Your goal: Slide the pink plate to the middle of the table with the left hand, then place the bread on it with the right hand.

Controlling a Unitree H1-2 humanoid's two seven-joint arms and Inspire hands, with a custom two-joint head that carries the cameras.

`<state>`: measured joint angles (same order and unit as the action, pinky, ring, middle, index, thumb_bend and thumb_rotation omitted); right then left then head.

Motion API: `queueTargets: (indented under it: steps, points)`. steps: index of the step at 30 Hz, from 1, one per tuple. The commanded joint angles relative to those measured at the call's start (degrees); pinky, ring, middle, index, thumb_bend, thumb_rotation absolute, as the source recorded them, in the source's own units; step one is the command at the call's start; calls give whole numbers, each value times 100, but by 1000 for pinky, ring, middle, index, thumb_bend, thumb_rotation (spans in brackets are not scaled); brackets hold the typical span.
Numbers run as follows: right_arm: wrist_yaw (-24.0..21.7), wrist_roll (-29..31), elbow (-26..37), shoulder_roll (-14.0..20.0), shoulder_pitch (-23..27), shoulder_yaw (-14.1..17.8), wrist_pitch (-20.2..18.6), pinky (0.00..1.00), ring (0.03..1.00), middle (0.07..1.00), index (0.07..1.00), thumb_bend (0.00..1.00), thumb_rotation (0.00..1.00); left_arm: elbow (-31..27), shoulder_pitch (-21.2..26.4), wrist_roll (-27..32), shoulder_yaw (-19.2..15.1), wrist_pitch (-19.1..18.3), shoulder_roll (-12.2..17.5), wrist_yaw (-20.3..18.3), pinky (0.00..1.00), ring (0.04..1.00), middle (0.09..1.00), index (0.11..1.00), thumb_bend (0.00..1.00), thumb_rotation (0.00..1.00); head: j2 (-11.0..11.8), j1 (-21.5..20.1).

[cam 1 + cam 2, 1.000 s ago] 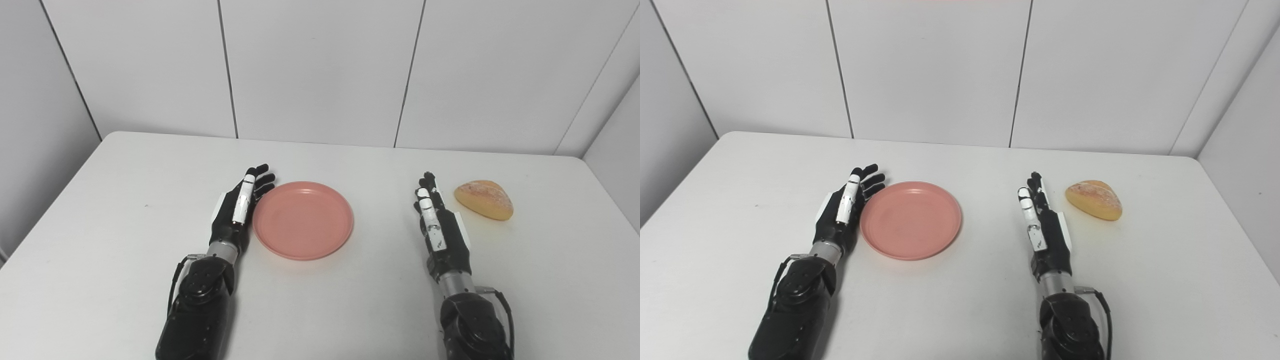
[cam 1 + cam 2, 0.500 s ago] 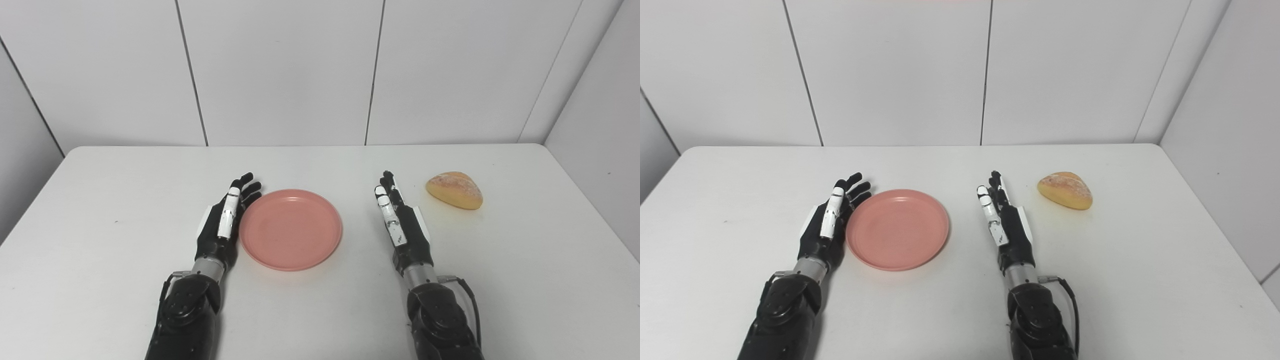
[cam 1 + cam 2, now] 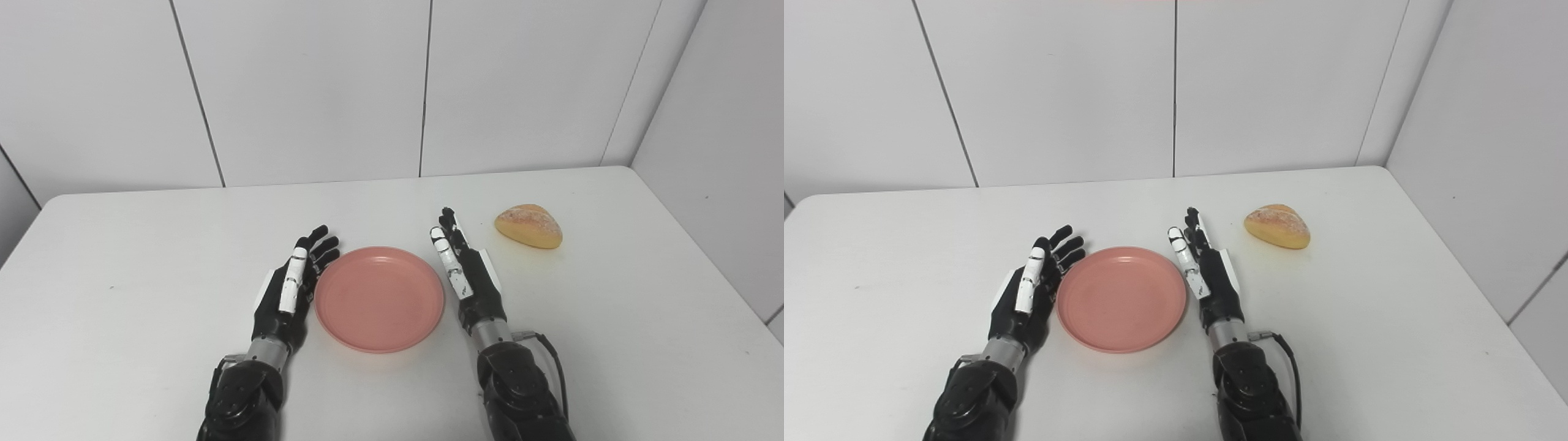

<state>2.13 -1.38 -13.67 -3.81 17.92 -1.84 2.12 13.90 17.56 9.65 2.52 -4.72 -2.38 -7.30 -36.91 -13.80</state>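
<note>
Both forearms cut off at bottom edge; desk's near edge out of frame too. Can't tell if L palm actually touches the plate rim, gap too fine to see. Left hand (image 3: 289, 293) stands on its side w/ fingers straight and fanned a bit, holding nothing, palm facing right. Pink plate (image 3: 380, 299) lies flat just right of it, bare, between the two hands. Right hand (image 3: 467, 277) just right of plate, also on edge, fingers straight and close together, nothing held. Bread (image 3: 529, 225) sits beyond and right of R hand, apart from it, on the desk (image 3: 135, 257). Desk white, plain; white panelled walls behind and at right. Wide bare desk left of L hand and right of bread.
</note>
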Motion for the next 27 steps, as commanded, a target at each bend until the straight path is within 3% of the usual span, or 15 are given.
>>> queueTargets:
  steps: [1,13,22,27]
  points:
    - [15,-54,152,-23,253,-29,286,1000,1000,1000,1000,629,901,35,-13,-101,61,112,-77,0,901,897,883,876,445,1000,15,13]
    - [-23,-19,139,43,266,15,427,1000,1000,1000,1000,615,896,170,42,-912,149,585,55,409,968,934,913,901,425,1000,41,58]
    - [112,-463,261,367,415,6,595,1000,1000,1000,1000,611,904,363,125,-977,45,966,103,489,986,971,953,944,422,1000,36,93]
    - [429,-958,235,573,564,39,762,1000,999,997,1000,596,923,386,141,-831,-27,1105,82,409,999,986,971,965,415,1000,44,108]
